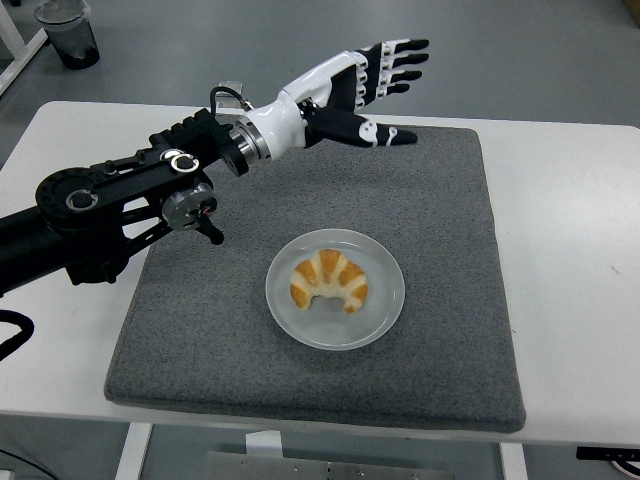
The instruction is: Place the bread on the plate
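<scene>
white and black, the left hand [350, 90] hangs high over the far edge of the mat with its fingers [400, 62] spread wide and straight, thumb angled out below them, holding nothing and touching nothing. its glossy shell joins a metal wrist ring and a black jointed arm [100, 215] that comes in from the left. the bread [329, 281], a golden crescent with darker ridges, lies on the plate [383, 313], a pale round dish with a shallow rim, near the middle of the coarse grey mat [440, 220]. the mat covers much of the smooth white table [575, 250]. far left on the floor stands a dark cup [68, 30].
</scene>
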You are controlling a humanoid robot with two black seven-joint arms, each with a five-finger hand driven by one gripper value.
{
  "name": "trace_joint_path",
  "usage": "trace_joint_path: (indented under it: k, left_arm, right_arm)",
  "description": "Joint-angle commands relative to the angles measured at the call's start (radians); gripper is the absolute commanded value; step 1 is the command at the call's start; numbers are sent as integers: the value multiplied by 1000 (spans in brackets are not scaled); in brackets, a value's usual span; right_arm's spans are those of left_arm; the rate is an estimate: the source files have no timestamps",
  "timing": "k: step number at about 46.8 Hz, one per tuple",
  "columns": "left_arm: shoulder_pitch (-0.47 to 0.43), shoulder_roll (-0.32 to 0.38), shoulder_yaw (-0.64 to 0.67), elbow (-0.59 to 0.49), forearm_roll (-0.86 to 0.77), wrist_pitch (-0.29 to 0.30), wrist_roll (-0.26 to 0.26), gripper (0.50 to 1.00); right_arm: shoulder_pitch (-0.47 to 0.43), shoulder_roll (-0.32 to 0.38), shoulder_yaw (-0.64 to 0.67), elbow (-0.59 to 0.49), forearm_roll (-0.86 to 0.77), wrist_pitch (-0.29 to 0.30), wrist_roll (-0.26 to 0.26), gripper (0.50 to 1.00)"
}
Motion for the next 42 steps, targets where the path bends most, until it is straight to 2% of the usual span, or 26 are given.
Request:
trace_joint_path:
  k: [1,11,23,27,30,35,42]
  left_arm:
    - [-5,0,-26,25,-103,4,6,990]
    - [6,11,-125,109,-358,15,64,990]
    - [26,45,-193,250,-553,24,80,992]
    - [36,46,-205,298,-623,26,122,990]
    - [44,46,-207,339,-662,26,149,990]
    - [56,46,-208,393,-697,35,164,990]
    - [87,49,-233,407,-732,33,204,990]
  right_arm:
    - [0,0,1,0,0,0,0,930]
    - [0,0,1,0,0,2,0,932]
    - [0,0,0,3,0,2,0,932]
    - [0,0,0,8,0,2,0,930]
    - [0,0,0,8,0,2,0,932]
    - [0,0,0,8,0,2,0,930]
    - [0,0,0,9,0,2,0,930]
